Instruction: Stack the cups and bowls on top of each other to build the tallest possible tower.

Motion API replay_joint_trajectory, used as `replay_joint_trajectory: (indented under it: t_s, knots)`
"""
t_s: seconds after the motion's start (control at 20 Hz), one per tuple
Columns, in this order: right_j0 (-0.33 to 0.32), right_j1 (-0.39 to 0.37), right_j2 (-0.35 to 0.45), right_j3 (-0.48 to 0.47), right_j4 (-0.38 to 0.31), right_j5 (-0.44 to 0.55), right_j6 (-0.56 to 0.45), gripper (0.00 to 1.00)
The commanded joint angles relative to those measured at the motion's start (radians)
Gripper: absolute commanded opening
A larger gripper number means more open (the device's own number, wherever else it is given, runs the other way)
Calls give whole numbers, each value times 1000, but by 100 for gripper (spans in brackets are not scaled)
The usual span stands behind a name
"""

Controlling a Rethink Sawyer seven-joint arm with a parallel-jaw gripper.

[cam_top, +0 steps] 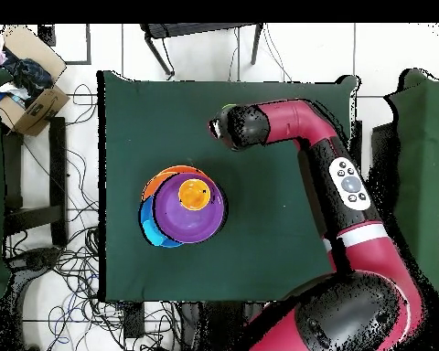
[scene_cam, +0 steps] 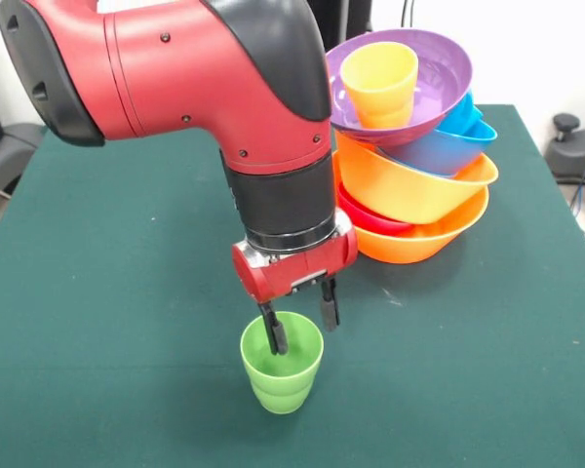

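Observation:
The green cup (scene_cam: 282, 363) stands upright on the green table (scene_cam: 107, 292), near its front edge. My gripper (scene_cam: 302, 327) is open and low over it. One finger (scene_cam: 274, 333) reaches inside the cup and the other (scene_cam: 329, 304) hangs just outside its far rim. The tower (scene_cam: 409, 156) leans at the back right. A large orange bowl (scene_cam: 424, 239) is its base, then a red bowl (scene_cam: 369, 216), a second orange bowl (scene_cam: 409, 183), blue bowls (scene_cam: 444, 151) and the purple bowl (scene_cam: 444, 68). The orange cup (scene_cam: 378, 83) stands in the purple bowl. The blue cup is hidden.
In the overhead view the tower (cam_top: 182, 208) sits left of the table's middle, and my arm (cam_top: 296, 123) covers the gripper and most of the green cup (cam_top: 226, 110). A cardboard box (cam_top: 26, 87) and cables lie on the floor off the table.

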Motion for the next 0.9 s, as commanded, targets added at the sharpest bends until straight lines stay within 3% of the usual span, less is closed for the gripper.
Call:
replay_joint_trajectory:
  t_s: [0.05,0.9]
  knots:
    - [32,64,-84,-55,-77,55,-286,100]
    - [46,106,-86,-88,-121,22,-334,100]
